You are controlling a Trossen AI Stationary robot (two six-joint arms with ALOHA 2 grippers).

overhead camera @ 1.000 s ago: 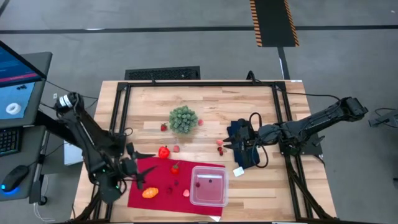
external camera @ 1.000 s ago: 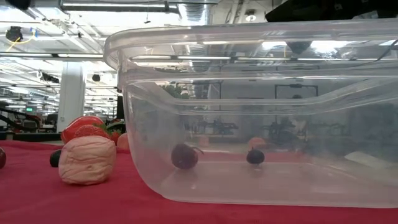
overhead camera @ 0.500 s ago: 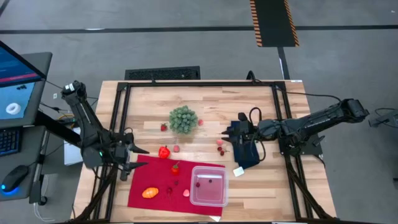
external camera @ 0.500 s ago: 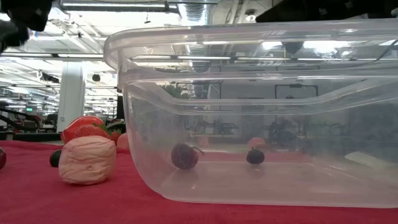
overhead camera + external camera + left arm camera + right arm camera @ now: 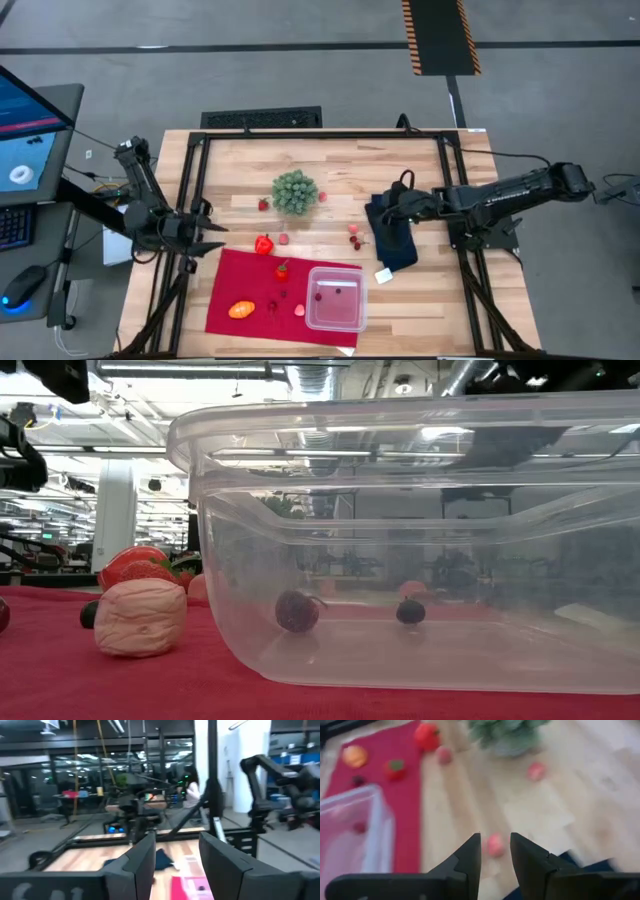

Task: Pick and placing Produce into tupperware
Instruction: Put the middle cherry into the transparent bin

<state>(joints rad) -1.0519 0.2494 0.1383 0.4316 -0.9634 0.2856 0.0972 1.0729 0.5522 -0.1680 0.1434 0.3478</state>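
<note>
Between picks: two dark berries in the tub (image 5: pixel 336 298), more fruit outside.
My right gripper (image 5: pixel 495 851), fingers apart and empty, lines up on a pink berry (image 5: pixel 495 844); left gripper (image 5: pixel 176 854), also apart, waits at the table's left edge.

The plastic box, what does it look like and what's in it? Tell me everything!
The clear, faintly pink square plastic container has rounded corners, see-through walls and a thick rim around its open top; no lid is on it. It sits upright and flat on the red cloth, at the cloth's right end near the table's front edge. Inside, two small dark round berries rest apart on its floor, one with a thin stem. A wrinkly pale pink lump lies just outside it on the cloth. Neither claw touches it.
</note>
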